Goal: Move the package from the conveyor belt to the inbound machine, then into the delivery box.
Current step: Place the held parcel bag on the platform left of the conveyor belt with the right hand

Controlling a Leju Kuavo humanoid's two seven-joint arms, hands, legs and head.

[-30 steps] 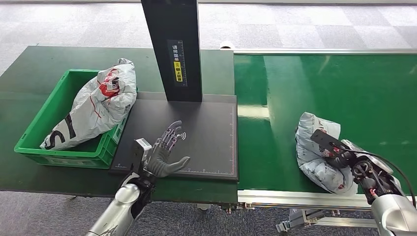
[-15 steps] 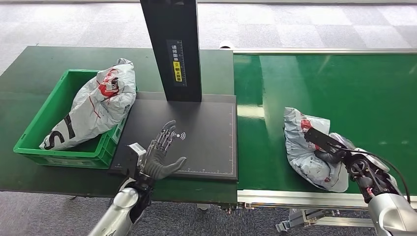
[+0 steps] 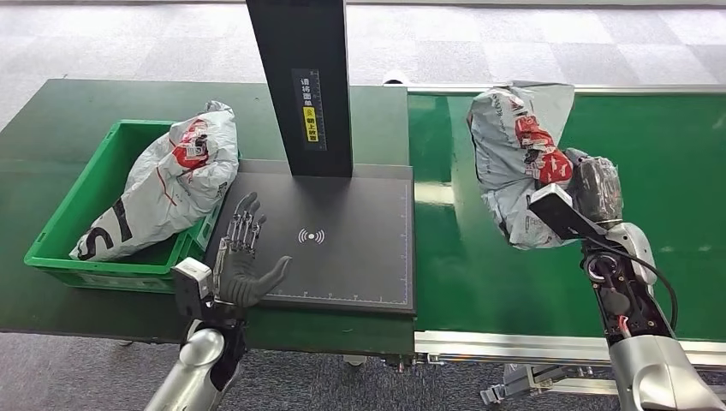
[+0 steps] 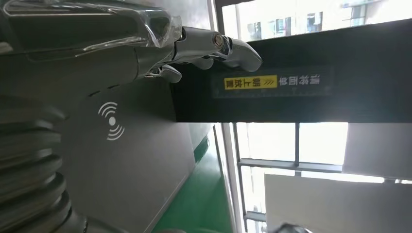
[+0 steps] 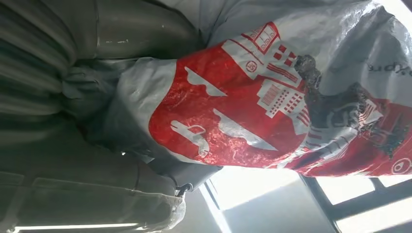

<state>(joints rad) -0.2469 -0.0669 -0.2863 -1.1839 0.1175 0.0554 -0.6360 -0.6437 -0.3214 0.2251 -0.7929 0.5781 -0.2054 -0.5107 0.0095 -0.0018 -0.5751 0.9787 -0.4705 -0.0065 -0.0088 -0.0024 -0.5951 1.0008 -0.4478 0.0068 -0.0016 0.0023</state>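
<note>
A grey plastic package (image 3: 516, 163) with red print hangs in the air above the green conveyor belt (image 3: 659, 163), held by my right hand (image 3: 591, 190). Up close, the right wrist view has the package's red print (image 5: 252, 121) pressed against the hand (image 5: 82, 87). The inbound machine is a black flat plate (image 3: 342, 248) with a wireless mark and a black upright column (image 3: 304, 86) behind it. My left hand (image 3: 240, 261) is open, fingers spread, over the plate's near left corner. The left wrist view has its fingers (image 4: 233, 48) before the column.
A green delivery box (image 3: 81, 218) stands left of the plate on the dark green table, with another grey package (image 3: 175, 180) lying in it. The belt's metal front rail (image 3: 505, 347) runs below my right arm.
My right hand has lifted the package off the belt and carried it up and to the left. My left hand has slid left, toward the plate's near left corner.
</note>
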